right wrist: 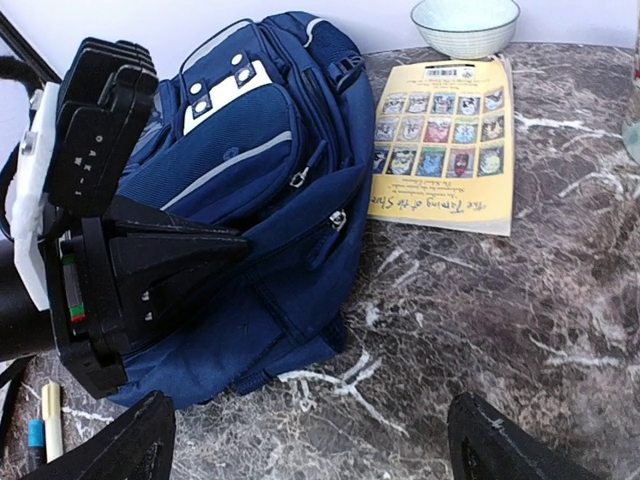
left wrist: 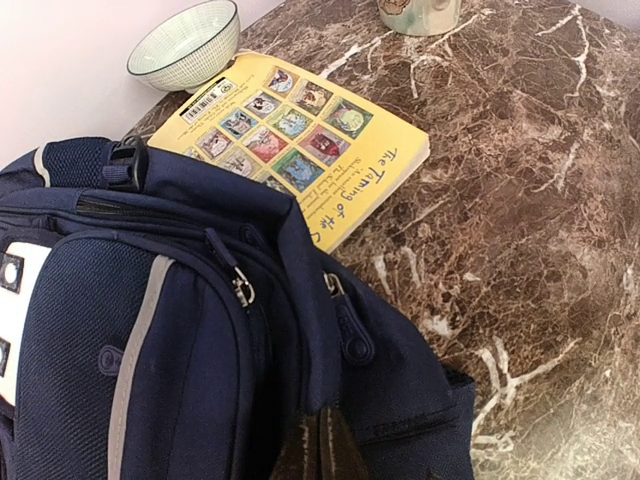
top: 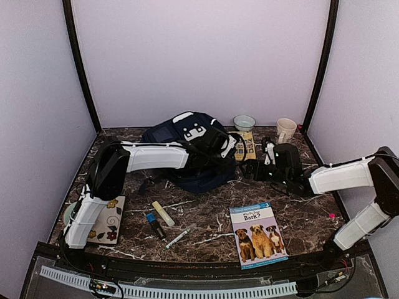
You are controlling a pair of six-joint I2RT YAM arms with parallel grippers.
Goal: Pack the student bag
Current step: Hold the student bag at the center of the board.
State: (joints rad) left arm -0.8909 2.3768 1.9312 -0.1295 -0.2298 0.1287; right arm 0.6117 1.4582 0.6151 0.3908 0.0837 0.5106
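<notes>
The left hand (left wrist: 320,445) is pinching a fold of the bag (left wrist: 150,330) at its right side, closed down narrow on the navy fabric. The bag is lying at the far middle of the counter (left wrist: 520,200), its edge meeting a yellow book (left wrist: 300,130) on its right. The right hand (right wrist: 310,420) is hovering just right of the bag, low over the counter — spread wide, holding nothing.

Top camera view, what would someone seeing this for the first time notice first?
The big navy student bag at the back middle of the marble table, with the left hand closed on its fabric. Next, the yellow book lying just right of the bag, and the dog book face up near the front edge.
</notes>
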